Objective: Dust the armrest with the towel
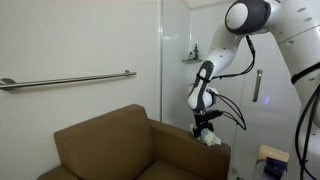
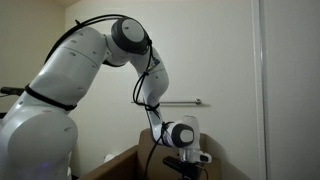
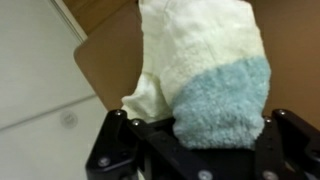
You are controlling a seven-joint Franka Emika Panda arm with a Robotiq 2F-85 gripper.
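The gripper [image 1: 207, 127] is pinched tight on the towel [image 3: 205, 60], which hangs bunched near the front end of the armrest [image 1: 185, 143]; I cannot tell whether it touches. A hard wipe could drag the cloth out of the pinch. Staying too high would let it skim past without dusting.

We reach our arm [image 1: 232, 45] out from a high shoulder, elbow bent, with the forearm dropping steeply down. Our gripper [image 1: 207, 127] points downward, its jaws clamped tight on the towel [image 3: 205, 60].
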